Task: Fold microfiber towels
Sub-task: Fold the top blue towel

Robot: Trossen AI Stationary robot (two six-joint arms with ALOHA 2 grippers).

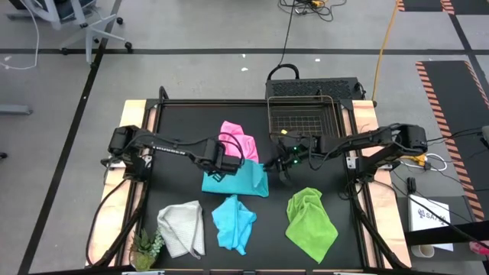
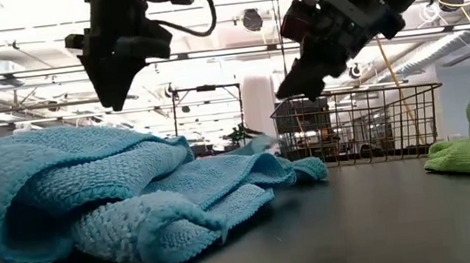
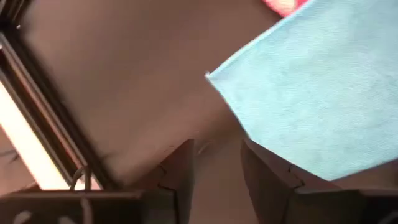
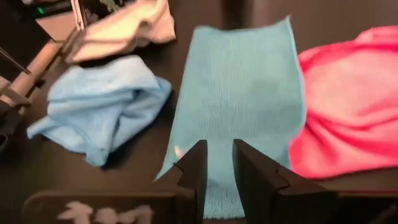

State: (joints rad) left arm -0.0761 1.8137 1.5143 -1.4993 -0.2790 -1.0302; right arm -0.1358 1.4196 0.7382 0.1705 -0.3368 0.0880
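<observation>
Two dark jointed arms trailing black cables, white lettering on the left arm (image 1: 164, 147), green light on the right claw (image 1: 286, 162).

Even overhead light on the high view, soft shadows only on the dark counter (image 1: 191, 114). The low view stares into blown-out ceiling strips, arms reading as silhouettes; the near blue towel (image 2: 93, 199) is sharp, the far basket (image 2: 357, 127) softer. Left wrist view is smeared with motion blur. Right wrist view is dimmer, its edges softly blurred.

Right gripper (image 4: 216, 163) fingers slightly apart over flat light blue towel (image 4: 239, 93); pink towel (image 4: 348, 112) beside it, crumpled blue towel (image 4: 99, 112) opposite.
</observation>
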